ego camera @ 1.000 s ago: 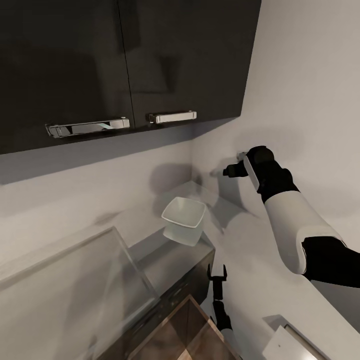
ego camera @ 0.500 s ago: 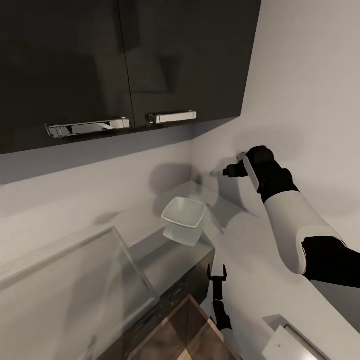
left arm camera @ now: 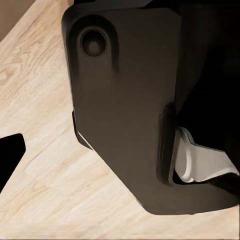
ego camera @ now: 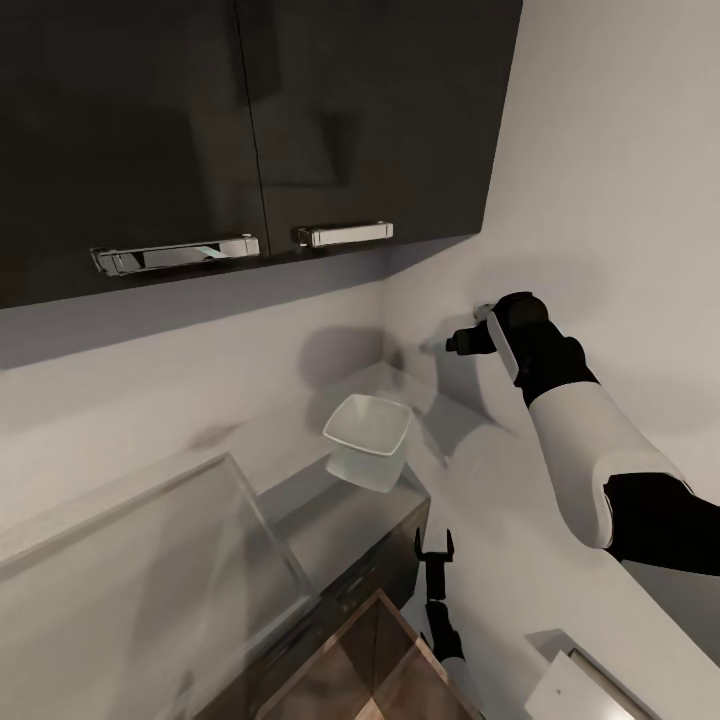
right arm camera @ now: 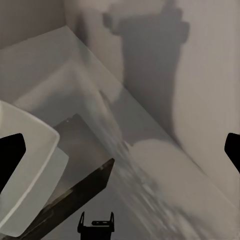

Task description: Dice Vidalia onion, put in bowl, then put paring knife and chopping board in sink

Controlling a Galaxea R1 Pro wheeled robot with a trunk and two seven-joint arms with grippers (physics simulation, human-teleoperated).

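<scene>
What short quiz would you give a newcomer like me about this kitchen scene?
1. What stands on the countertop under the dark cabinets? A) a white bowl B) a kettle C) a stack of plates
2. True or false: the right gripper is shut on the bowl.
3. Fill in: the left wrist view looks down on a light ___ floor.
Key: 1 A. 2 False: its fingers are wide apart and hold nothing. 3 wood.
</scene>
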